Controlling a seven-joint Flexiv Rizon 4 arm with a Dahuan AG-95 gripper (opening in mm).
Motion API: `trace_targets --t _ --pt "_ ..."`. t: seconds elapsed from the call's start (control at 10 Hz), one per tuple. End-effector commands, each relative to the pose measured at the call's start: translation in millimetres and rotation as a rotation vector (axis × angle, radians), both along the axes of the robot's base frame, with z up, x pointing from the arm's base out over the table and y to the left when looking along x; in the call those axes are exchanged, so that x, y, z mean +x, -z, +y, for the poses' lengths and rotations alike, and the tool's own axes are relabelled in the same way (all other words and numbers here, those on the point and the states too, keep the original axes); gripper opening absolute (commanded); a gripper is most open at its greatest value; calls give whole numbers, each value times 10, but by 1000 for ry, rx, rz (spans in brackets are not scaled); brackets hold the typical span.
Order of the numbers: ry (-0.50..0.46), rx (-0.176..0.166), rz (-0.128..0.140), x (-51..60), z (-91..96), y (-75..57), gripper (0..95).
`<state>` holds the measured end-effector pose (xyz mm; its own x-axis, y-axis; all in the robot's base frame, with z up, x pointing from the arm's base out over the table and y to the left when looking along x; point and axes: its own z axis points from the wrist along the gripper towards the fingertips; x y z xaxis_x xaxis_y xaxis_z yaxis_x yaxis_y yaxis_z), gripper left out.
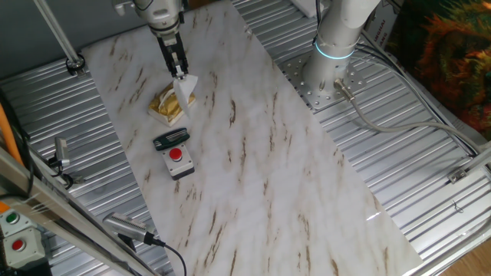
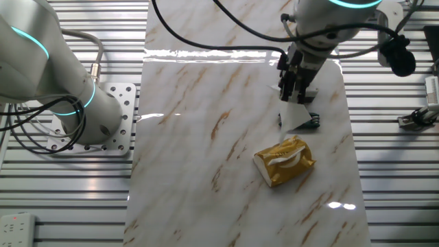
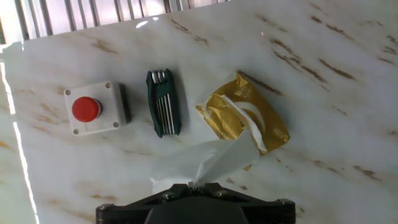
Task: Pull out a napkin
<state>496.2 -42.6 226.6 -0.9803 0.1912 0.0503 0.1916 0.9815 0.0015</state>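
Gripper (image 1: 181, 74) pinches the napkin (image 1: 185, 90) at its top edge, upper left of one fixed view; the sheet hangs straight down, long axis vertical, lower end near or just above the golden packet (image 1: 170, 106), can't tell if it has cleared the slot. Further pull goes upward, away from the packet. No readable writing; red button box (image 1: 178, 160) and green tool set (image 1: 170, 140) unlabeled.
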Motion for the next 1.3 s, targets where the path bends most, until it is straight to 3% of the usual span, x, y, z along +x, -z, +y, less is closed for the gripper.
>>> trace_targets --t 0.1,0.4,0.7,0.8,1.3 --pt "19 4 -3 5 15 -3 0" --pt "23 2 -11 -28 59 15 0" --pt "15 -7 -28 -254 96 73 0" --pt "17 -7 -26 -283 114 68 0" --pt "25 2 -28 -657 127 133 0"
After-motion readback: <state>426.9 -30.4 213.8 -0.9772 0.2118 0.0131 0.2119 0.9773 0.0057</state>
